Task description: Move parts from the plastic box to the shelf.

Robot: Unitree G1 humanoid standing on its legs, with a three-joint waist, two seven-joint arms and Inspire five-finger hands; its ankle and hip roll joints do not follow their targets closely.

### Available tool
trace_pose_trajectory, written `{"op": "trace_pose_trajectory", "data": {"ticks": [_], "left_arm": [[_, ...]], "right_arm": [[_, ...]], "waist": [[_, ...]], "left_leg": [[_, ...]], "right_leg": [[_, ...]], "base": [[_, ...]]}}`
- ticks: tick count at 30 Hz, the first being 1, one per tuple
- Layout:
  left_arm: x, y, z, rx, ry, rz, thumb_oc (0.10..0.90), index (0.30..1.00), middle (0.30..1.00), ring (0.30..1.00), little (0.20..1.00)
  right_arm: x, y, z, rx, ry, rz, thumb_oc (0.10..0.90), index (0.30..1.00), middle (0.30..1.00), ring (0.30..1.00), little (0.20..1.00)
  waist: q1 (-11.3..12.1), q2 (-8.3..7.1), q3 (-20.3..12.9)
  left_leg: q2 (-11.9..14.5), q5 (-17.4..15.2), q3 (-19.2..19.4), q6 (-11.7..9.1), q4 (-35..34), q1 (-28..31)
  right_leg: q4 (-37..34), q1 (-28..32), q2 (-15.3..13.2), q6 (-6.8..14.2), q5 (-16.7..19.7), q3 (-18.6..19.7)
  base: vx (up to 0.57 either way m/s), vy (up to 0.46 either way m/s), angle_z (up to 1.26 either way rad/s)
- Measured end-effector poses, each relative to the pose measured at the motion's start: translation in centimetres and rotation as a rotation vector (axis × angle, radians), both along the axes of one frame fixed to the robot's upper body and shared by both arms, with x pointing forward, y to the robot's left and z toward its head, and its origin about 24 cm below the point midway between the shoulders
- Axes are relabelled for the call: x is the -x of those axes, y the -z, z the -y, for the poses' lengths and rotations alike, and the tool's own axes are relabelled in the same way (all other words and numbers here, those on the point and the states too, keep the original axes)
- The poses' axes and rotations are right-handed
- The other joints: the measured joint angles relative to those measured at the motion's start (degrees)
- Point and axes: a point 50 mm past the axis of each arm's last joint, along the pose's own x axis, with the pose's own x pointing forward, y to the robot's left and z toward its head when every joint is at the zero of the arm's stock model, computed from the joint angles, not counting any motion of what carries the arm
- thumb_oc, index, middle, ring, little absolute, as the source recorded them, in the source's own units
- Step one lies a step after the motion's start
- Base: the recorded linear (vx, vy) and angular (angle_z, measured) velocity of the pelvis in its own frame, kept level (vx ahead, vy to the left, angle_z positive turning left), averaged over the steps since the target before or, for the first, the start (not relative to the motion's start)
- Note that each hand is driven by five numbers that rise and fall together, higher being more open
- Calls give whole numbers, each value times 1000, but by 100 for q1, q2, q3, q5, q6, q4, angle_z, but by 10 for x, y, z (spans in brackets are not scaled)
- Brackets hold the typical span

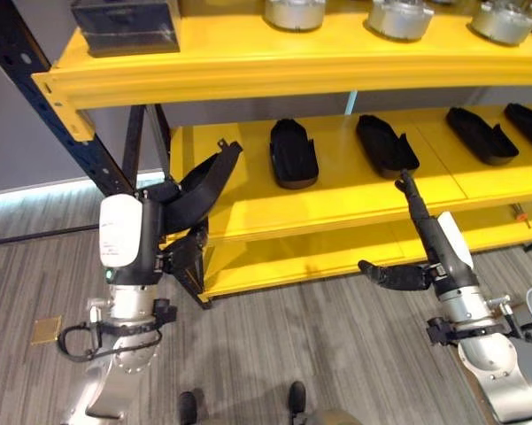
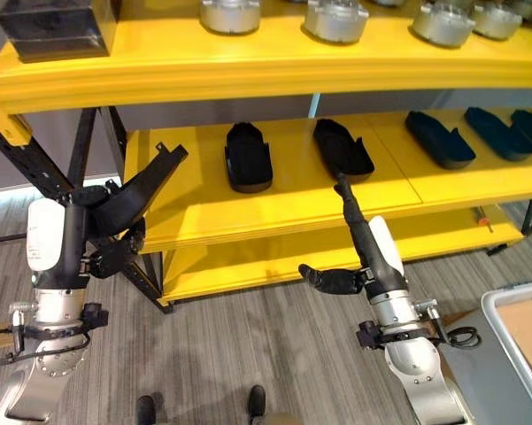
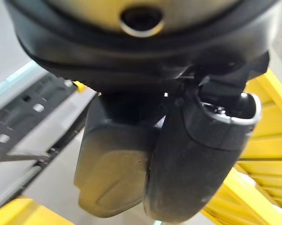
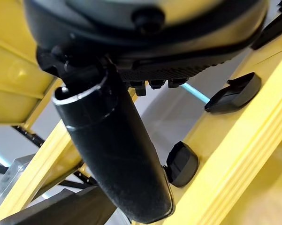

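A black part (image 1: 204,188) was held tight in the left robot hand (image 1: 173,226) beside the yellow shelf (image 1: 336,199), five parts were already laid there, and the right robot hand (image 2: 358,243) was kept open with nothing in it.

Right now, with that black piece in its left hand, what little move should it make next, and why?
Probably ease the left hand forward and set its black part down on the bare left end of the middle shelf; the part already hangs over that corner, beside the row of parts.
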Motion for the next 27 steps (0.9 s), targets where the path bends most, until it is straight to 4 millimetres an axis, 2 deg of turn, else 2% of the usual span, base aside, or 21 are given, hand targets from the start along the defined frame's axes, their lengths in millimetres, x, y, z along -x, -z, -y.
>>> {"op": "trace_pose_trajectory", "data": {"ticks": [1, 3, 4, 6, 8, 11, 16, 23, 27], "left_arm": [[-1, 0, 4, 2, 15, 0, 400, 300, 300, 300, 300], [-2, -1, 13, 7, 55, 9, 400, 300, 300, 300, 300], [-4, -4, 17, 6, 78, 24, 400, 300, 300, 300, 300], [-5, -8, 21, 10, 99, 45, 400, 300, 300, 300, 300], [-6, -9, 20, 11, 89, 46, 400, 300, 300, 300, 300], [-6, -7, 17, 11, 69, 33, 400, 300, 300, 300, 300], [-6, -8, 17, 10, 65, 36, 400, 300, 300, 300, 300], [-12, -12, 26, 20, 91, 52, 400, 300, 300, 300, 300], [-21, -25, 36, 30, 111, 109, 400, 300, 300, 300, 300]], "right_arm": [[0, 0, 1, 2, 3, 2, 900, 1000, 1000, 1000, 1000], [0, -1, 2, 15, 6, 0, 900, 1000, 1000, 1000, 1000], [2, 1, 2, 12, 9, -6, 900, 1000, 1000, 1000, 1000], [3, 7, -4, 5, -13, -30, 900, 1000, 1000, 1000, 1000], [3, 11, -10, -8, -40, -45, 900, 1000, 1000, 1000, 1000], [3, 11, -11, -7, -43, -47, 900, 1000, 1000, 1000, 1000], [3, 11, -10, -6, -43, -47, 900, 1000, 1000, 1000, 1000], [3, 10, -10, 1, -46, -45, 900, 1000, 1000, 1000, 1000], [2, 12, -17, 2, -77, -55, 900, 1000, 1000, 1000, 1000]], "waist": [[-52, 139, -3], [-161, 522, -17], [-276, 606, -9], [-201, 465, -16], [-138, 323, -19], [-16, 283, -25], [-85, 205, -67], [-251, 206, -68], [-328, 206, -70]], "left_leg": [[-67, 91, 169, 21, 0, 83], [-265, 380, 360, 100, 10, 331], [-270, 158, 516, 24, 13, 325], [-483, 85, 552, 40, 15, 334], [-799, -42, 707, 237, 14, 355], [-955, -119, 900, 349, 12, 461], [-969, -129, 1047, 367, 13, 496], [-862, -121, 1089, 356, 12, 504], [-801, -90, 1203, 312, 12, 430]], "right_leg": [[-16, 25, -1, -3, 74, 7], [-17, 59, 75, 172, 87, 65], [-18, 82, 50, 248, 84, 28], [-20, 14, -160, 397, 134, 128], [-25, -50, -471, 591, 183, 310], [-26, -57, -616, 680, 229, 436], [-26, -129, -584, 702, 271, 598], [-27, -164, -475, 677, 283, 689], [-25, -308, -407, 624, 334, 743]], "base": [[107, 130, -24], [82, 110, -12], [48, 80, 3], [41, 76, -9], [53, 80, -23], [28, 30, -24], [5, -12, -18], [-13, -29, -7], [-20, -49, -14]]}}
